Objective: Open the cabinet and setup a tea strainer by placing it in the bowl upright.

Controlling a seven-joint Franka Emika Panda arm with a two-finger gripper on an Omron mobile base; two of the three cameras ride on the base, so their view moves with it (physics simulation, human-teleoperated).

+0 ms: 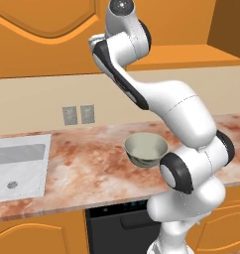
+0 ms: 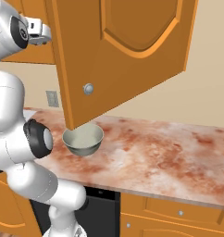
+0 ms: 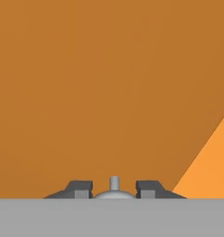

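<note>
Simulated kitchen. In the hand view the gripper (image 3: 114, 189) sat right up against an orange cabinet (image 3: 109, 92) door, fingertips (image 3: 79, 189) either side of a small silver knob (image 3: 114, 183), gap narrow but not touching it; prob. lined up so the door can be pulled. Whether it gripped yet: can't tell. In the right base view one cabinet door (image 2: 127, 55) already stood swung out over the counter (image 2: 169, 152). The bowl (image 1: 146, 149) sat near the counter's front edge, mid-way along, empty, within reach for the strainer.

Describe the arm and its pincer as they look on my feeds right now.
A glossy white arm of rounded, bulbous segments with dark grey to black joint rings and a dark strip along one link. The pincer has two small, blocky dark grey fingertips. No cables or markings show.
</note>
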